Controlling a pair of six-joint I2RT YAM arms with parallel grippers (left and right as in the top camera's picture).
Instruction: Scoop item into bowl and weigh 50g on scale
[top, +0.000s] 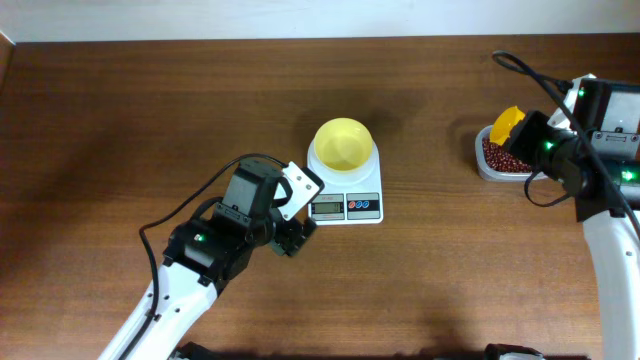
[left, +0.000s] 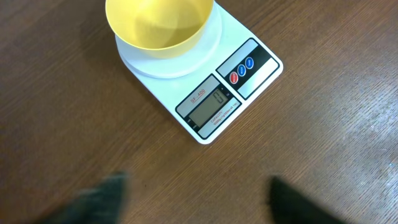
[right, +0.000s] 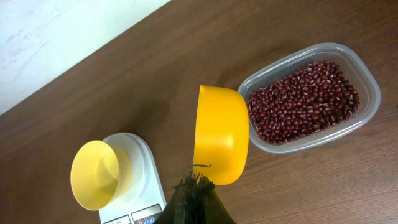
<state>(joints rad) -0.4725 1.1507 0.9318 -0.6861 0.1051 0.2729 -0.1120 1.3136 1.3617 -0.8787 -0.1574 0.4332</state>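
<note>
1. We find bare brown wooden tabletop (top: 430, 120) between the white rounded-rectangular digital scale (top: 345, 205) and the clear plastic tub (top: 490, 168).
2. The small pale-yellow plastic bowl (top: 343, 143) on the scale is open from above.
3. A yellow plastic scoop (top: 507, 124) overhangs the tub's end.

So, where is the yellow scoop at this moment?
In the overhead view the scoop is at the far right of the table, held by the right tool at the edge of the tub of beans, well right of the scale.
</note>
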